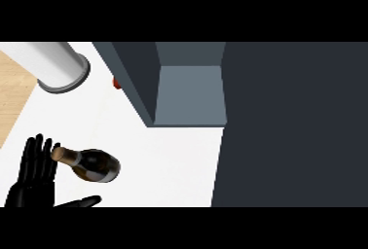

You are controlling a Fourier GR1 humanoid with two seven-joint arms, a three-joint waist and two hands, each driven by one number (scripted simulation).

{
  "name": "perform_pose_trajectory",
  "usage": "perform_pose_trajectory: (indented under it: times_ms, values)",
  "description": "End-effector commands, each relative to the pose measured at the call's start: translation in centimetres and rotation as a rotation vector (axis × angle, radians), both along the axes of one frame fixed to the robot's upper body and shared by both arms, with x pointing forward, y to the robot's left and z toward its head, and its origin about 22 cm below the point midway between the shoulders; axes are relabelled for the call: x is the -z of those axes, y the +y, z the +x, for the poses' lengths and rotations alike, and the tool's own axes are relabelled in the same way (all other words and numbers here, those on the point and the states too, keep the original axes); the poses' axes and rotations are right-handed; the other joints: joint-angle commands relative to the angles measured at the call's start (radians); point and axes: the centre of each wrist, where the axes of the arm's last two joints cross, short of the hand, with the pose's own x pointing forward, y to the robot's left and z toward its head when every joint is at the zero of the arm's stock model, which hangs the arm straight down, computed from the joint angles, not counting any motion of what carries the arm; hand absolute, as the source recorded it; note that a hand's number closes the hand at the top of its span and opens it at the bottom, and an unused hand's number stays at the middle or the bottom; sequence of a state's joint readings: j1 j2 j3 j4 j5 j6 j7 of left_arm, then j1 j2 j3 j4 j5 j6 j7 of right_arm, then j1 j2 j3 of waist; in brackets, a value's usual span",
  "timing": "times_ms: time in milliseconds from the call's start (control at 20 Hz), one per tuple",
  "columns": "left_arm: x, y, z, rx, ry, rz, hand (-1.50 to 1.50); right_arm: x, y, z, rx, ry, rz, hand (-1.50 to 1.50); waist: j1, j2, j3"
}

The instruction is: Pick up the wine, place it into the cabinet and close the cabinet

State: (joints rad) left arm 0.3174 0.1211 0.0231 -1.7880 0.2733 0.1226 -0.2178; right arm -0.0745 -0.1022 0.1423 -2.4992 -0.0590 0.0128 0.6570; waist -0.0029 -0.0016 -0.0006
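On the white worktop [173,160], close to its lower left corner, lies the dark glass wine bottle with a tan cork-coloured top [92,165]. It seems to lie on its side or strongly tilted, with the neck pointing to the upper left and the round body toward the lower right, but from this steep view I cannot tell exactly how much it leans. Just beside the neck of the bottle is the black left hand [36,172], which comes in from the lower edge of the view. Its fingers are straight and point upward along the left side of the worktop, and the thumb is spread out to the right, below the bottle. The hand is open and holds nothing; the fingertips are very near the cork end, perhaps touching it. The right hand does not show in the view. Near the upper left corner of the worktop stands a white cylinder with a grey rim [57,65], partly over the light wooden surface [13,92] that borders the worktop on the left. At the upper middle is the dark grey cabinet [191,92], whose lighter grey inner space is visible, so it stands open. A small red object [116,83] shows just at the left edge of the cabinet. The large dark grey panel [295,126] covers the whole right side of the view, well apart from the bottle.
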Motion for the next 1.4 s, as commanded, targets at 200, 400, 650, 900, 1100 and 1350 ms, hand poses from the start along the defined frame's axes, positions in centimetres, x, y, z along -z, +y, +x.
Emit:
perform_pose_trajectory:
  times_ms: [200,400,650,900,1100,1350]
  values:
    - [3.1,1.7,0.7,0.04,0.017,-0.013,-1.5,-1.3,-0.5,-3.0,-0.008,-0.057,0.039,-1.5,-0.001,0.0,0.0]
    - [6.0,0.8,0.0,0.048,0.032,-0.021,-1.5,-1.5,-0.5,-4.0,-0.012,-0.04,0.03,-1.5,-0.003,0.0,0.0]
    - [4.8,2.2,-0.9,0.067,0.02,-0.034,-1.5,-1.0,-0.5,-4.4,-0.014,-0.057,0.023,-1.5,0.0,-0.002,0.001]
    - [5.8,0.8,1.6,0.062,0.019,-0.035,-1.5,-1.1,-1.3,-1.9,-0.033,-0.059,0.039,-1.5,0.001,0.001,0.001]
    - [7.0,2.4,2.4,0.057,0.02,-0.009,-1.5,-1.1,-0.1,-3.3,-0.014,-0.063,0.032,-1.5,-0.002,0.0,0.0]
    - [9.9,0.9,2.8,0.068,0.046,-0.022,-1.5,-1.0,-1.4,-2.7,-0.035,-0.064,0.016,-1.5,-0.003,0.001,0.0]
